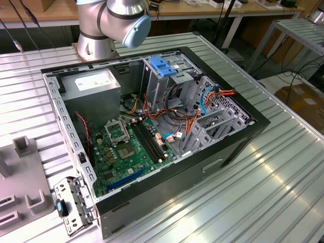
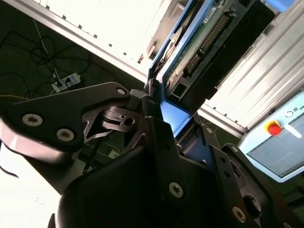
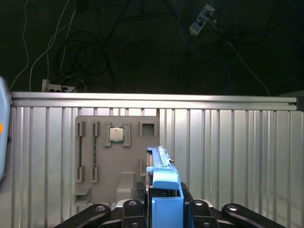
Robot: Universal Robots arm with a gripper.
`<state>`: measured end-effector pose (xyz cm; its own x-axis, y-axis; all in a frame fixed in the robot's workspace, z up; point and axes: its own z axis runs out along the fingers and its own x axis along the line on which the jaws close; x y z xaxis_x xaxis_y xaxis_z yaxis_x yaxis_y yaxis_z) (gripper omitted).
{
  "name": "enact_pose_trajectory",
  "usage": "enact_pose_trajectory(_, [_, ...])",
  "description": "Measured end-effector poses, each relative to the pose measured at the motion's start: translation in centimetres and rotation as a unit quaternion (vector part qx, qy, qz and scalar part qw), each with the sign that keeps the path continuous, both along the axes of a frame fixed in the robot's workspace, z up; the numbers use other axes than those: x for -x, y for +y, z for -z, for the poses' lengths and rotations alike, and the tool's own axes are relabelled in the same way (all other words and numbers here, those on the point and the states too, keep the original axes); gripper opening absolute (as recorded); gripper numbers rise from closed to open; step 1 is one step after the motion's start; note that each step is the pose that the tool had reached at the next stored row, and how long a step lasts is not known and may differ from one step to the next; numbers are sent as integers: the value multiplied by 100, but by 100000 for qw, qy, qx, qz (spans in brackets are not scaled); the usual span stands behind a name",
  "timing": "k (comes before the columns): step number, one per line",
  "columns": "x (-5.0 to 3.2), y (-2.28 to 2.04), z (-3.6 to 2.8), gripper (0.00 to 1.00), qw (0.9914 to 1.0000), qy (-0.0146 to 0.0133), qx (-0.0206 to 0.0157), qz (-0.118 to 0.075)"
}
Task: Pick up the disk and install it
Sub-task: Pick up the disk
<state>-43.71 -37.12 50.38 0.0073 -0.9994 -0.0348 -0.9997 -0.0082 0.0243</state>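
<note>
The disk (image 3: 164, 183) stands on edge between my gripper's (image 3: 164, 205) black fingers, its blue plastic carrier rail facing the first wrist view. In the second wrist view the disk (image 2: 199, 40) shows its green circuit board and connector row, framed by the blue rail, with the gripper (image 2: 159, 107) shut on its end. It is held in the air above the ribbed metal table (image 3: 228, 152), over a grey fixture plate (image 3: 102, 161).
The open computer case (image 1: 152, 126) lies on the table with the motherboard (image 1: 126, 147), the grey power-supply box (image 1: 93, 83) and a metal drive cage topped by a blue latch (image 1: 163, 67). The arm's base (image 1: 109, 23) stands behind the case. A processor chip (image 3: 116, 134) sits on the fixture plate.
</note>
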Motion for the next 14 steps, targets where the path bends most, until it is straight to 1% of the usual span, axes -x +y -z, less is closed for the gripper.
enact_pose_trajectory(4, [-4,0,-1,37,100000,6,-8,-2])
enact_pose_trajectory(14, [-66,-1,0,37,100000,1,-9,-4])
